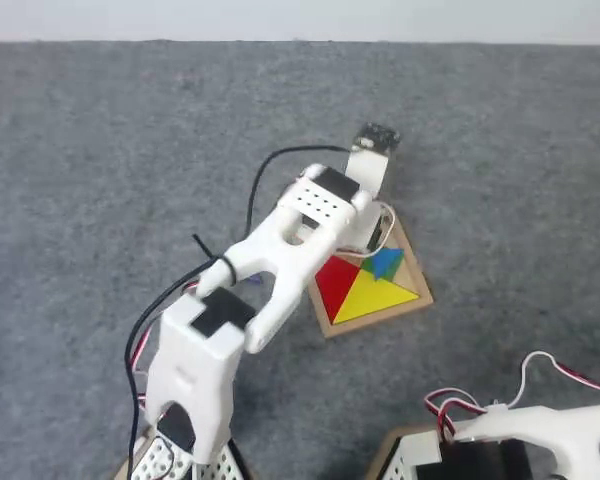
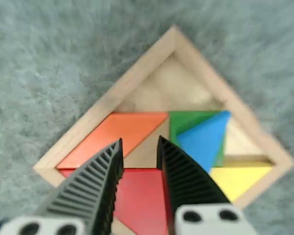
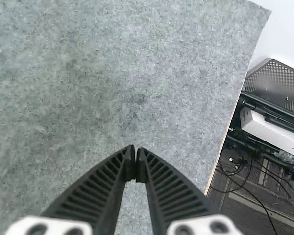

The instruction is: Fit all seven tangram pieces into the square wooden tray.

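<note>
Masking half the tray [image 1: 380, 316]: left arm [image 1: 280, 250]

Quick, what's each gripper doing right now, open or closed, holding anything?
Left gripper: open, empty, above the wooden tray.
Right gripper: shut, holding nothing, over the grey mat.

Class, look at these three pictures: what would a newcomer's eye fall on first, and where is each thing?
Bright pieces in the square wooden tray stand out against the grey mat: an orange parallelogram, red triangle, yellow triangle, and a blue triangle lying partly over a green piece. The left gripper hovers open above them; the right gripper is shut over bare mat.
</note>
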You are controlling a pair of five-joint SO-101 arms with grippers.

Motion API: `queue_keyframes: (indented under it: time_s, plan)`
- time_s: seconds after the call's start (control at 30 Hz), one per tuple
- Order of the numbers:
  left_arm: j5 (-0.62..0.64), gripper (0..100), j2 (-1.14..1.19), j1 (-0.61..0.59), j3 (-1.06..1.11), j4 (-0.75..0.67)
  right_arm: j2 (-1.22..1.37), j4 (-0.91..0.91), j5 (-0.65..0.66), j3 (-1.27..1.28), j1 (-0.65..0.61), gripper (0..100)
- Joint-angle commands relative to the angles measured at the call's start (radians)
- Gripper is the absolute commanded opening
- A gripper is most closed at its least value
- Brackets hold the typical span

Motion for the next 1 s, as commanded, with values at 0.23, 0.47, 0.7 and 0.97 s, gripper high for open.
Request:
queue_keyframes:
  time_s: [0.23, 0.47, 0.7, 0.97]
  plan:
    - [-0.040, 10, 0.080, 0.077, -0.145, 0.021, -0.010, -0.008, 0.014, -0.052, 0.004, 2.8]
    - [-0.040, 10, 0.080, 0.083, -0.145, 0.058, -0.010, -0.010, 0.014, -0.052, 0.004, 2.8]
    - [-0.041, 10, 0.078, 0.081, -0.252, 0.112, -0.012, 0.019, 0.015, -0.054, -0.018, 2.8]
    - [-0.046, 10, 0.091, 0.098, -0.265, 0.114, -0.012, 0.016, 0.017, -0.054, -0.016, 2.8]
